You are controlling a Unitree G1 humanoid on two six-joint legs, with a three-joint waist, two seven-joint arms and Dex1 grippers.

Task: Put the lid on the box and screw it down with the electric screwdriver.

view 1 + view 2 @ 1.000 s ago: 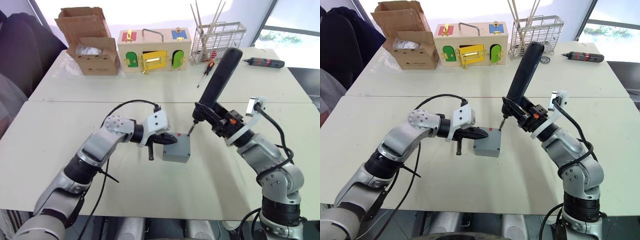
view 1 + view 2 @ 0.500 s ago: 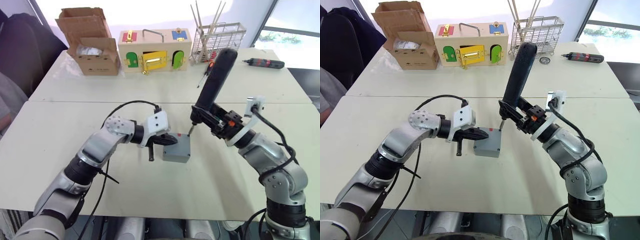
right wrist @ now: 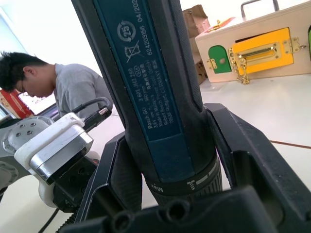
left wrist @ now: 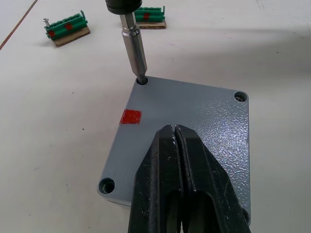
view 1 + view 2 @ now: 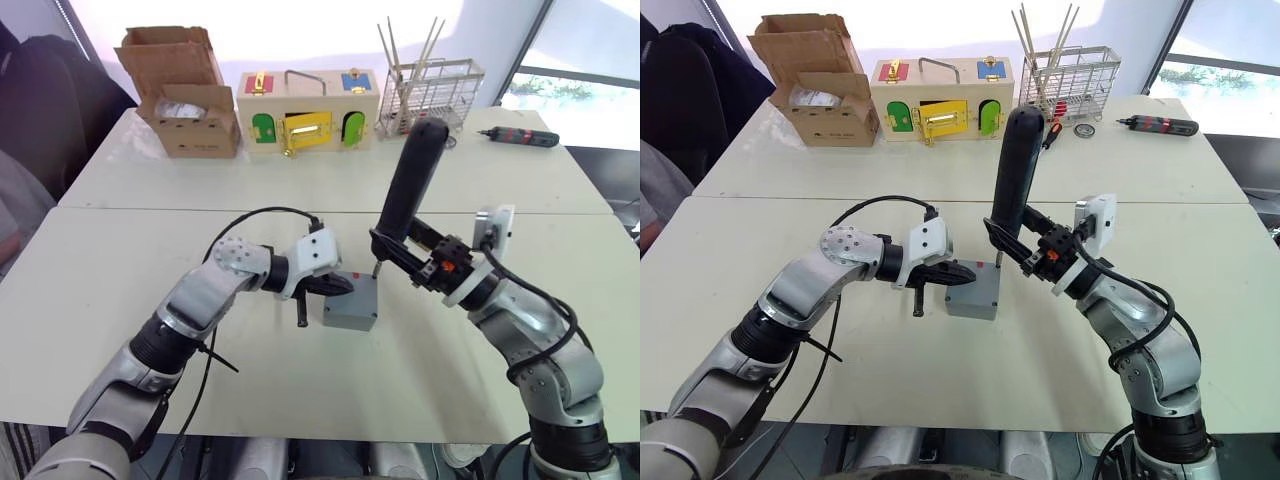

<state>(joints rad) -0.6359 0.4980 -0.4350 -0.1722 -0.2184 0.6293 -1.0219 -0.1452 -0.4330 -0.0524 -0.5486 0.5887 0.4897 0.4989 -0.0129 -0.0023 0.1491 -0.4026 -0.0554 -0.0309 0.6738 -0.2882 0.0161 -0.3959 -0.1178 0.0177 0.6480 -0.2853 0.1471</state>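
Lid (image 4: 187, 131) under closed left gripper (image 4: 179, 141), bit in corner

Left arm enters from the lower left of the head views, elbow bent, forearm reaching toward frame centre. Left hand (image 5: 335, 287) held level and low over the worktop, its two black fingers (image 4: 187, 184) pressed together, tips resting on the grey lid (image 4: 194, 121) in the left wrist view.

Right arm comes up from the lower right, elbow bent, forearm angled up and toward centre. Right hand (image 5: 415, 262) clamps the lower body of the electric screwdriver (image 5: 408, 185), a black finger on either side of the barrel (image 3: 121, 184). Tool stands nearly upright, leaning slightly to the frame's right.
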